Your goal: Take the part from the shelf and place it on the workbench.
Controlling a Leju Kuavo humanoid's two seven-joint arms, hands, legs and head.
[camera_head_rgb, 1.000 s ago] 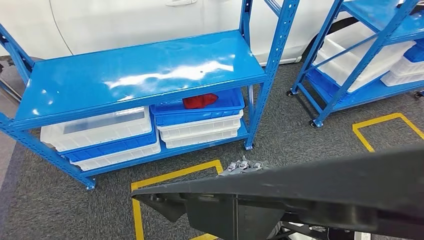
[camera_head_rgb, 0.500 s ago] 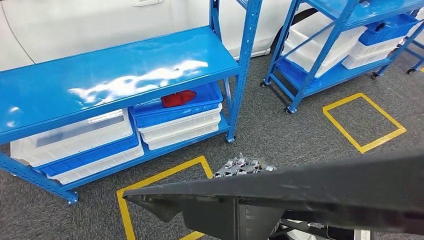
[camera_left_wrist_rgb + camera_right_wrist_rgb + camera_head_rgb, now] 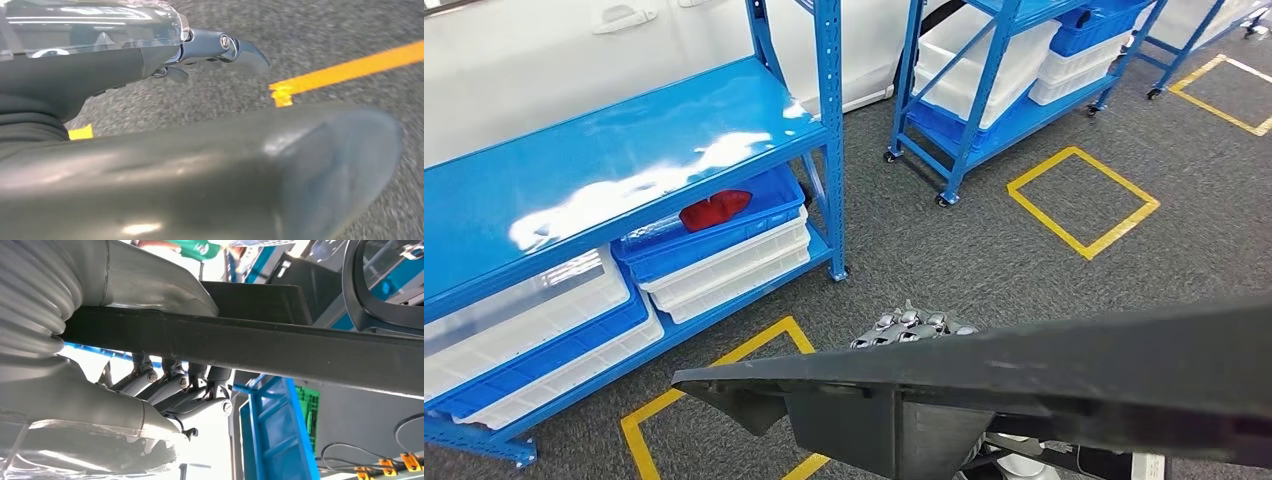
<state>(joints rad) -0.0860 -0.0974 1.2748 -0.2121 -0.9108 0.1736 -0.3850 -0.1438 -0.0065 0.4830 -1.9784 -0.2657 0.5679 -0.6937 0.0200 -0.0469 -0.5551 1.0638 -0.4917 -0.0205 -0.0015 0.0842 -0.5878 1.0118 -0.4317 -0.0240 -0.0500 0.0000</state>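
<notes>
I am carrying the part (image 3: 1044, 380), a long black panel that runs across the bottom of my head view, level and broadside to my body. My right hand (image 3: 165, 390) grips it from below: in the right wrist view my fingers (image 3: 200, 400) curl up against the panel's underside with the thumb over its edge. My left hand (image 3: 150, 55) hangs open and empty above the carpet; the rounded shape beside its fingers is its own thumb. From the head view, knuckles (image 3: 912, 327) show just above the panel's far edge.

The panel is off the blue shelf (image 3: 614, 170), which stands to my left with its stacked white and blue bins (image 3: 724, 255) and a red piece (image 3: 714, 210) in the top blue bin. Grey carpet with yellow floor squares (image 3: 1082, 200) lies ahead; I see no desk yet.

As I judge it, the carry is the step in hand. I should keep the panel level, hold my grip firm, swing its long ends well wide of the shelf uprights (image 3: 829, 130), and not loosen my right hand until the desk is beneath it.
</notes>
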